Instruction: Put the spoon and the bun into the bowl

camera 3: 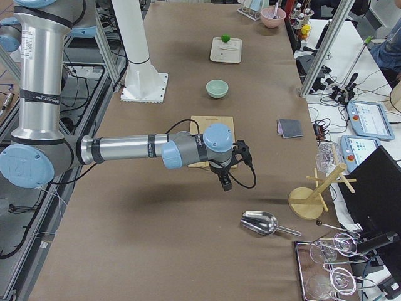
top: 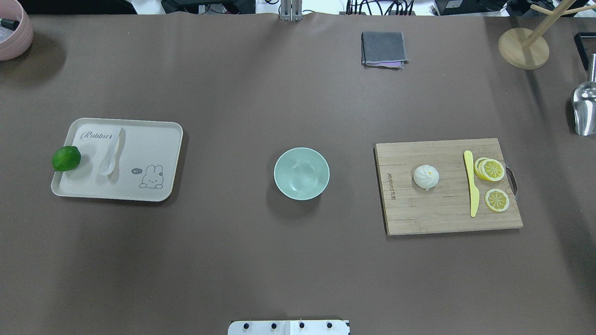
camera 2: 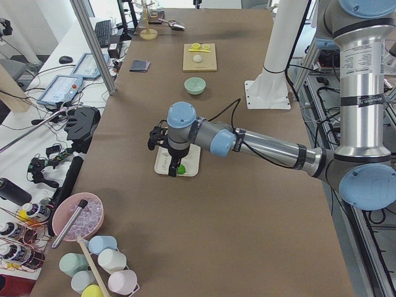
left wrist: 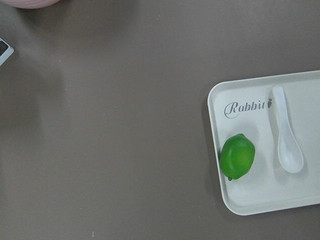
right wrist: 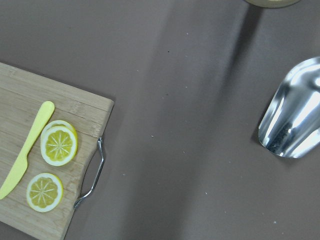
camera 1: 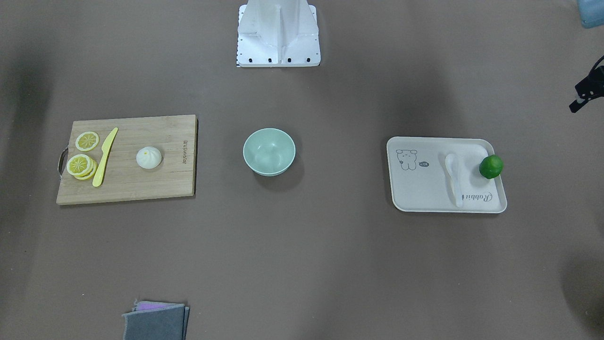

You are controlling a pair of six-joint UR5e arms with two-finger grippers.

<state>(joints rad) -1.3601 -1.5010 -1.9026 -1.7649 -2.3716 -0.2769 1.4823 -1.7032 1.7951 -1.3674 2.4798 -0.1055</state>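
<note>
The white spoon [camera 1: 454, 177] lies on a cream tray [camera 1: 424, 189], also in the overhead view [top: 111, 151] and the left wrist view [left wrist: 287, 135]. The white bun [camera 1: 149, 157] sits on a wooden cutting board [camera 1: 141, 184], also in the overhead view [top: 426, 176]. The mint-green bowl [camera 1: 269, 152] stands empty at the table's middle [top: 301, 173]. My left gripper [camera 2: 161, 137] hovers high beside the tray's outer end. My right gripper [camera 3: 224, 180] hovers high beyond the board's handle end. I cannot tell whether either is open or shut.
A green lime [camera 1: 491, 166] rests on the tray's edge. Lemon slices [top: 493, 170] and a yellow knife [top: 472, 184] lie on the board. A folded grey cloth [top: 382, 49], a metal scoop [top: 584, 107], a wooden stand [top: 524, 46] and a pink bowl [top: 14, 28] sit along the table's edges.
</note>
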